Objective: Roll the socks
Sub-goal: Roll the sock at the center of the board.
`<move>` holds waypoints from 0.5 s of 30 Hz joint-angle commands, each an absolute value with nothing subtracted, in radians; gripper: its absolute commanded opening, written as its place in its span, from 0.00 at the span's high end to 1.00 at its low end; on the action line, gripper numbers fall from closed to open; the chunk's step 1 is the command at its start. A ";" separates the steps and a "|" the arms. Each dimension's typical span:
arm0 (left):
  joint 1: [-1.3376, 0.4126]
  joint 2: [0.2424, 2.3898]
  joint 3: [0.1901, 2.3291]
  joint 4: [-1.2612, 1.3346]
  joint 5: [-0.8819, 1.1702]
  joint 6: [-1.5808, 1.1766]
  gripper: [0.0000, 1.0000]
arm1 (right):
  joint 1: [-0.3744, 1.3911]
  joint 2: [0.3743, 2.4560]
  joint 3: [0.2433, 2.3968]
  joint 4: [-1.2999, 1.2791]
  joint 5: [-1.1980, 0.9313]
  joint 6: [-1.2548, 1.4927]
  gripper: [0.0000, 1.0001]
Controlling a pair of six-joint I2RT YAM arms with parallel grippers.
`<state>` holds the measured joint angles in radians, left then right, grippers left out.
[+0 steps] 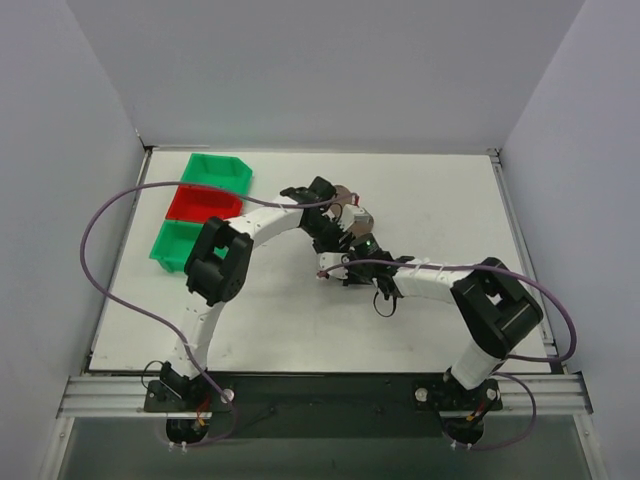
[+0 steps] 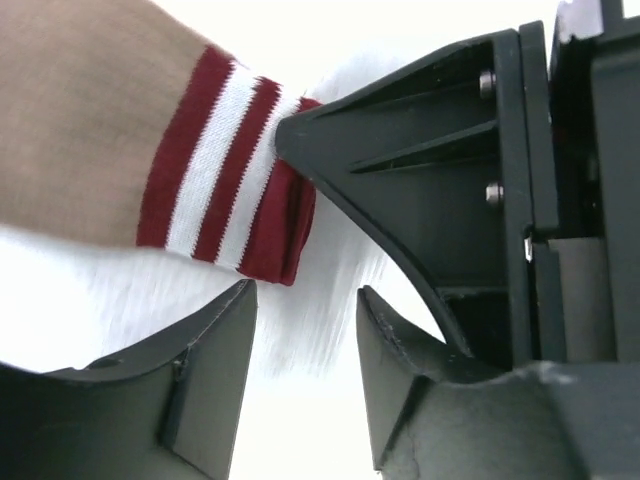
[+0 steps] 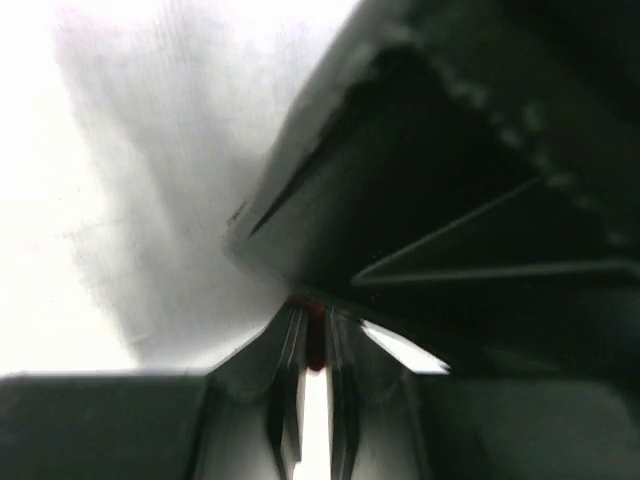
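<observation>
Our left end effector (image 2: 305, 290) stands spread and empty, and the sock (image 2: 110, 120) lies just beyond its tips on the tabletop (image 1: 300, 330). Our right end effector (image 3: 312, 335) is pressed together on a maroon sliver, seemingly the cuff (image 2: 225, 175). We judge this a regrip before the roll: the sock still lies flat and unrolled. The two end effectors crowd each other at the cuff. The bins (image 1: 200, 205) sit well off to the left of both.

Sock (image 2: 90, 110) tan; cuff (image 2: 235, 175) maroon, thin white stripes
</observation>
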<state>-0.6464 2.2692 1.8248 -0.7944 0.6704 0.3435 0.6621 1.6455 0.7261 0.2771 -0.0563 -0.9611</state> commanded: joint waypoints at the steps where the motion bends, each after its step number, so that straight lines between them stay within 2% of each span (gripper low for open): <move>1: -0.582 2.091 1.700 -0.638 0.666 0.250 0.39 | 0.658 1.698 0.752 0.092 -0.074 -0.920 1.00; 8: -0.422 1.908 1.441 -0.314 0.696 0.103 0.37 | 0.640 1.724 0.825 -0.014 -0.107 -0.897 1.00; 15: -0.336 1.758 1.264 -0.184 0.710 0.101 0.34 | 0.614 1.744 0.894 -0.109 -0.152 -0.874 1.00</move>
